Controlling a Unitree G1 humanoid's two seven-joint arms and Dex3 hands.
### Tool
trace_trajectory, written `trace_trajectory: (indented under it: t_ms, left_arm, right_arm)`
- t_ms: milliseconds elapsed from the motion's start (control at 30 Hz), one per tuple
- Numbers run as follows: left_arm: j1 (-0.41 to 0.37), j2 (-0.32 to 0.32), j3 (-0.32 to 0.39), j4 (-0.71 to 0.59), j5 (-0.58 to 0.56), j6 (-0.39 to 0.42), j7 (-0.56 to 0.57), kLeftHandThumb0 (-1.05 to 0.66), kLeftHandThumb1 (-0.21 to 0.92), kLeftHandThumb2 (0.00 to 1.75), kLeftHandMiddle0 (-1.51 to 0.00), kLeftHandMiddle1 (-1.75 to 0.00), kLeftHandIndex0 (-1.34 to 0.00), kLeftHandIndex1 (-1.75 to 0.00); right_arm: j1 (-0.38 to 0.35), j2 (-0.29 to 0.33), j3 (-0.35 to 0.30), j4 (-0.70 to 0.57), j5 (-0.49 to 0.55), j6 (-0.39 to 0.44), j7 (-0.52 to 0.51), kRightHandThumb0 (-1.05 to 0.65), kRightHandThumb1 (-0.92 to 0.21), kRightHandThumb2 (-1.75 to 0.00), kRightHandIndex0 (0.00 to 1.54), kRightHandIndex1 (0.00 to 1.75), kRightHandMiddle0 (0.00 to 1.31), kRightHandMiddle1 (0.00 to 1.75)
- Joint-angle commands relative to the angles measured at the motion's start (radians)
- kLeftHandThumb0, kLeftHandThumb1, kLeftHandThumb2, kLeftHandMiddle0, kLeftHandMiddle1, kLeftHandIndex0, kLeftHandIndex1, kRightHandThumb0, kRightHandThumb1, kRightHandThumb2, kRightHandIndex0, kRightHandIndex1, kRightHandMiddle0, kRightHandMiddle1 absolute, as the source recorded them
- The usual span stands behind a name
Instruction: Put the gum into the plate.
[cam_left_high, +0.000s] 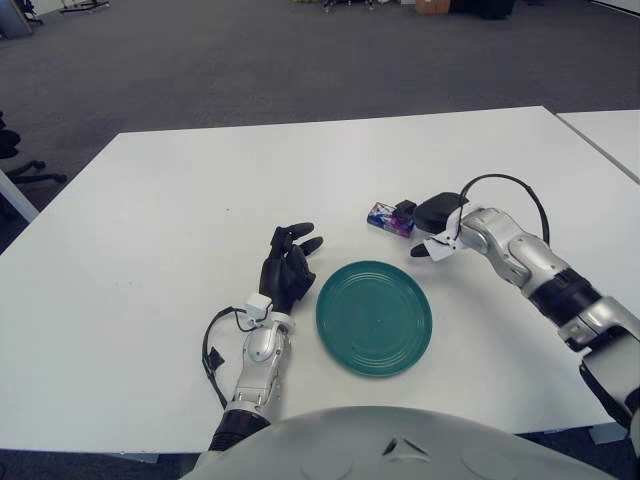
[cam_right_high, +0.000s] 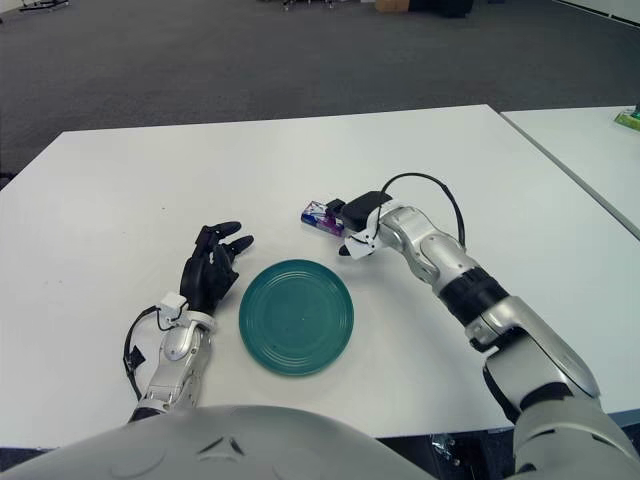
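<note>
**Gum held at the right hand's fingertips, above the plate in the frame**

Gum (cam_left_high: 389, 218): small purple-and-white pack, just right of frame centre, low over the white tabletop (cam_left_high: 150, 220); whether touching the surface or lifted clear of it, cannot tell. Pinched at its right end by the dark fingertips (cam_left_high: 404, 209) of the right hand (cam_left_high: 432, 222), closed around that end, with one black-tipped finger pointing left, apart from the gum. Black cable looping up over the wrist behind it; silver and black forearm running off to the lower right corner.

Teal plate (cam_left_high: 374, 317): round, nothing in it, flat on the tabletop at lower centre of the frame, below and slightly left of the gum and apart from it.

Left hand (cam_left_high: 287, 270): black, just left of the plate's rim, fingers loosely extended toward the upper right and grasping nothing, forearm reaching down to the bottom edge of the frame.

Grey carpeted floor (cam_left_high: 250, 60) across the top of the frame. Edge of a second white table (cam_left_high: 610, 135) at the right margin.
</note>
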Motion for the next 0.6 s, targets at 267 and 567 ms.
trace_trajectory:
  t_ms: [267, 567]
  left_arm:
    - [0.028, -0.099, 0.022, 0.125, -0.030, -0.001, -0.009, -0.92, 0.92, 0.91, -0.45, -0.81, -0.19, -1.16]
    - [0.018, -0.091, 0.027, 0.127, -0.032, 0.006, -0.015, -0.91, 0.92, 0.91, -0.46, -0.82, -0.19, -1.16]
  right_arm:
    - [0.150, -0.128, -0.131, -0.215, 0.048, -0.023, 0.117, -0.88, -0.92, -0.76, 0.44, 0.04, 0.00, 0.50]
    - [0.240, -0.171, -0.197, -0.288, 0.062, -0.036, 0.153, -0.89, -0.92, -0.76, 0.44, 0.03, 0.00, 0.48]
